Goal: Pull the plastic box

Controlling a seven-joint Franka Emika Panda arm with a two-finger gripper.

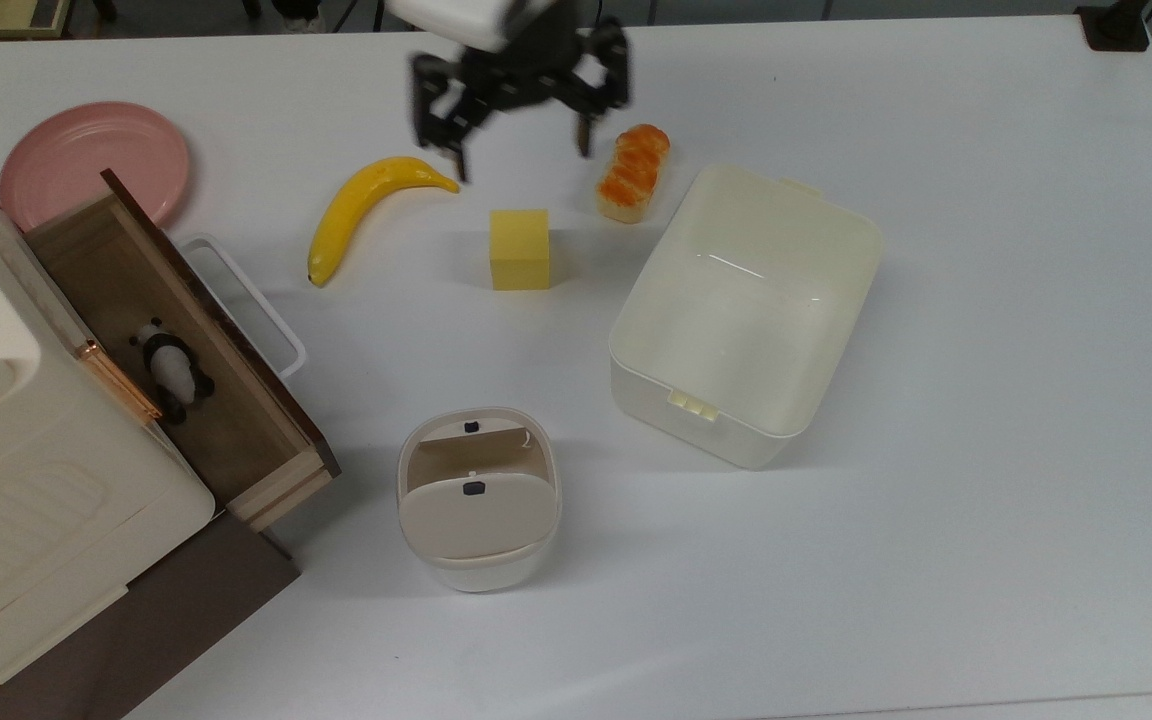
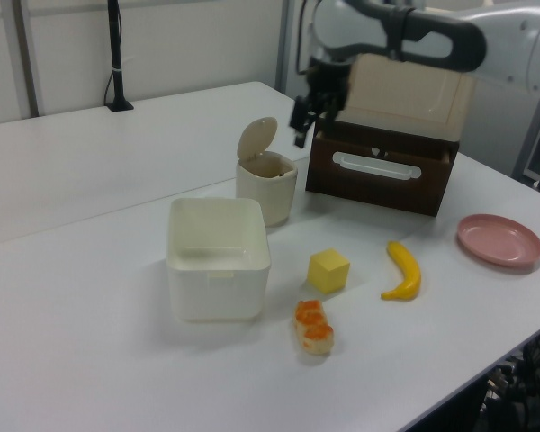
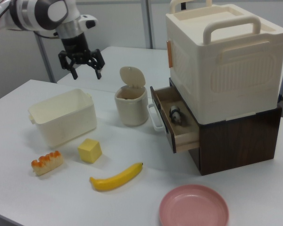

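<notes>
The plastic box is a large lidless cream-white tub standing empty on the white table, right of centre in the top view. It also appears in the left view and the right view. My gripper hangs high above the table with its fingers spread wide open and nothing between them. In the top view it is up and to the left of the box, over the gap between banana and bread. The left view puts my gripper in front of the storage case. In the right view the gripper hovers higher than the box.
A banana, a yellow cube and a piece of bread lie near the box. A small flap-lid bin stands in front. A pink plate and a storage case with an open drawer occupy the top view's left.
</notes>
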